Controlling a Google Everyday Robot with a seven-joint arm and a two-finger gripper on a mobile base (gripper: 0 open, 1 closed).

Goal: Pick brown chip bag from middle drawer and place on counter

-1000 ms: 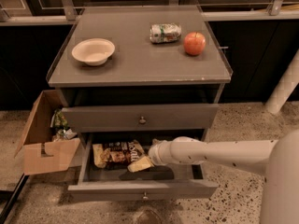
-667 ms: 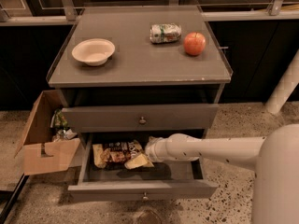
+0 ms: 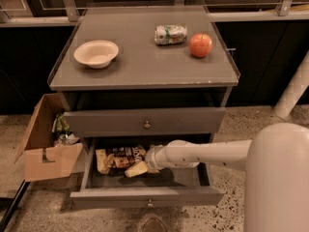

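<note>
Brown chip bag (image 3: 117, 158) lies inside the open middle drawer (image 3: 145, 197), lower centre; gripper (image 3: 144, 163) sits at its right end, not holding it; lift and placement on counter (image 3: 145, 64) outstanding.

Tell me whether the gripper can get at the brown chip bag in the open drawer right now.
Probably yes. The middle drawer stands pulled out, the brown chip bag lies uncovered in it, and the gripper sits inside the drawer at one end of the bag, nothing between them.
</note>
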